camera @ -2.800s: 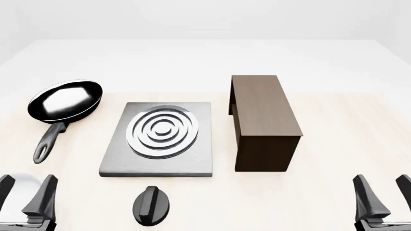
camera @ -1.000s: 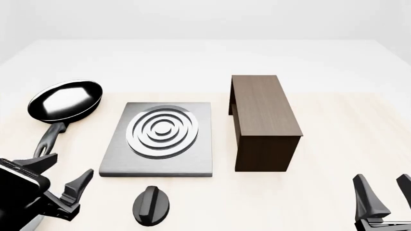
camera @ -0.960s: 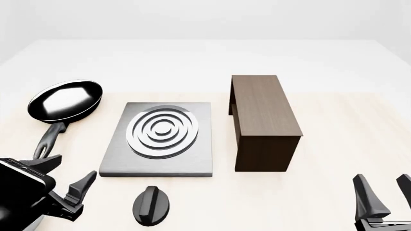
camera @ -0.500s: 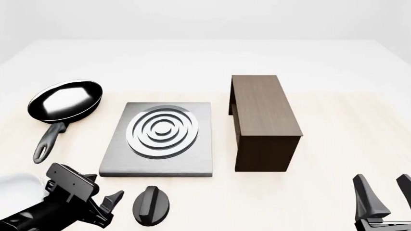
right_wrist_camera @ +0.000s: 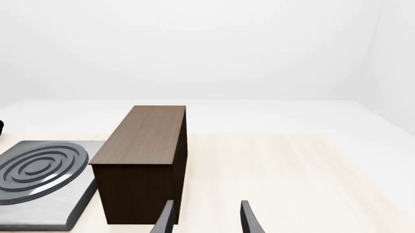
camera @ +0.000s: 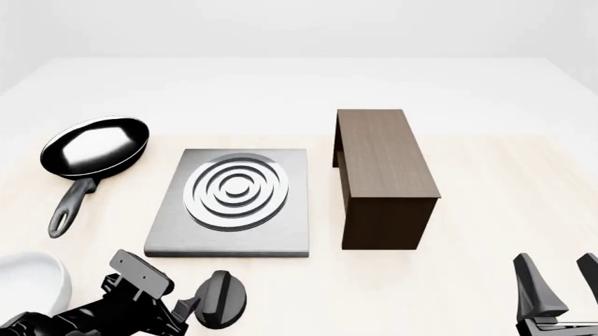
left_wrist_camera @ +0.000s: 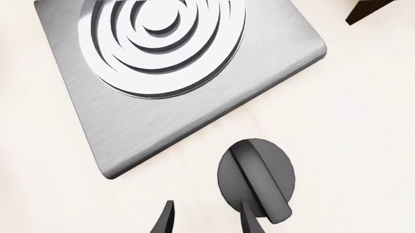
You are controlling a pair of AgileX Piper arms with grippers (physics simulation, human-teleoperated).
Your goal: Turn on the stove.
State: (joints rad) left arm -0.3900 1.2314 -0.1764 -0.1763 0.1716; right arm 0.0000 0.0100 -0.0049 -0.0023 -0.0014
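Two arms are sharing this bench (camera: 486, 196), but only the left one is working. The left gripper (camera: 192, 311) is reaching in low from the near left toward the black knob (camera: 221, 299), which is sitting by itself on the bench just near of the grey stove slab (camera: 229, 234), apart from its near edge. In the left wrist view the fingers (left_wrist_camera: 250, 221) are standing parted and holding nothing; one fingertip is overlapping the knob's (left_wrist_camera: 257, 179) raised ridge while the other is hanging over bare bench beside it, so the ridge is not yet lying between them. Whether that fingertip is actually touching the ridge is hard to tell from this angle.

Judging by this, the approach step is under way and the turning has not begun. The next move is probably calling for a small shift toward the right so the fingers are straddling the ridge, then closing on it and twisting the wrist.

The right gripper (camera: 551, 294) is idling at the near right, its fingers parted and holding nothing, facing the dark wooden cabinet (right_wrist_camera: 146, 160).

As for containers, the black frying pan (camera: 94, 147) is lying far left of the ring burner (camera: 237, 187) and appears to be holding nothing; the white bowl (camera: 33, 290) at the near left edge is only partly showing, and its contents cannot be seen.
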